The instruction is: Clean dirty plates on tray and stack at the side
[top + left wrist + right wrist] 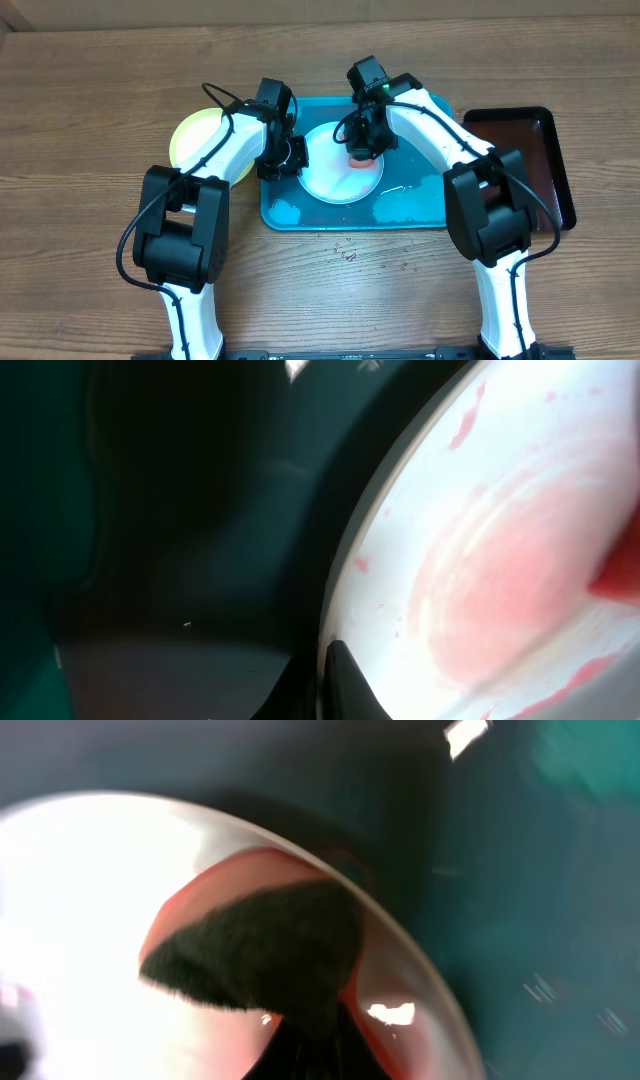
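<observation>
On the tray [330, 215], mid-counter. DESK: What could go wrong from here?

PHOTO: Slippage, most likely. The right claw [362, 150] is clenched on a red sponge [358, 160] and bears down on the right part of the pale plate [335, 185]. Wet, foamy patches [400, 205] lie on the tray just to the near right. A hard push could make the plate skate or tip up at its left edge.

DESK: Is the left claw [285, 158] bracing it?

PHOTO: It sits at the plate's left rim, and 2 fingers show against that edge in the left wrist view. Whether it is clamped on the rim, I cannot tell. If it is not, the plate has no anchor.

DESK: And the plate itself?

PHOTO: Dirty. The whitish centre carries a pink swirl [500, 580] with red flecks toward the rim, so careless wiping may only spread it.

DESK: Anything else?

PHOTO: 1 yellow-green plate [192, 140] lies on the counter [90, 120] left of the tray, partly under the left arm. A dark tray [535, 150] sits far right.
</observation>
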### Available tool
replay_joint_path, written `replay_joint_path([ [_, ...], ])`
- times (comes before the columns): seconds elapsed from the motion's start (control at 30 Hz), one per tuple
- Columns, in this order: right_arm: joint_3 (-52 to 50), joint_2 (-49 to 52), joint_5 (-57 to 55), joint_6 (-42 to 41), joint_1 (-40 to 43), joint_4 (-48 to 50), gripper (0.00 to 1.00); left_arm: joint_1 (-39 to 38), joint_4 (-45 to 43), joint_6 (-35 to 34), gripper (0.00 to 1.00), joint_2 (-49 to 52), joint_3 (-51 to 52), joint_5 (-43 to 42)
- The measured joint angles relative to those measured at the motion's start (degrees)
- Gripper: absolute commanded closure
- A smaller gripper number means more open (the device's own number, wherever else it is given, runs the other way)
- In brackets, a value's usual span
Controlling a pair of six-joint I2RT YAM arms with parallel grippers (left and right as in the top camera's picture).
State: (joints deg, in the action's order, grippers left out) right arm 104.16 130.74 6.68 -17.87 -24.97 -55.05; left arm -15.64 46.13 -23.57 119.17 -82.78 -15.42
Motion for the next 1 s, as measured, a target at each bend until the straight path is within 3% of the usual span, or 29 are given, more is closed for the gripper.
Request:
replay_joint_path([
  [0.27, 0.0, 0.2, 10.8, 1.0, -2.9, 4.0, 0.96, 0.0, 0.1, 0.0, 0.96, 0.0, -0.1, 0.2],
  [0.53, 0.0, 0.2, 17.0, -0.7, -5.9, -5.9, 0.96, 0.0, 0.2, 0.0, 0.96, 0.0, -0.1, 0.1],
  [0.77, 0.0, 0.3, 10.3, -1.3, -3.8, -13.9, 0.96, 0.0, 0.2, 0.2, 0.96, 0.0, -0.1, 0.1],
  [1.0, 0.1, 0.3, 0.8, -0.6, -1.5, -12.7, 0.96, 0.0, 0.0, 0.2, 0.96, 0.0, -0.1, -0.3],
])
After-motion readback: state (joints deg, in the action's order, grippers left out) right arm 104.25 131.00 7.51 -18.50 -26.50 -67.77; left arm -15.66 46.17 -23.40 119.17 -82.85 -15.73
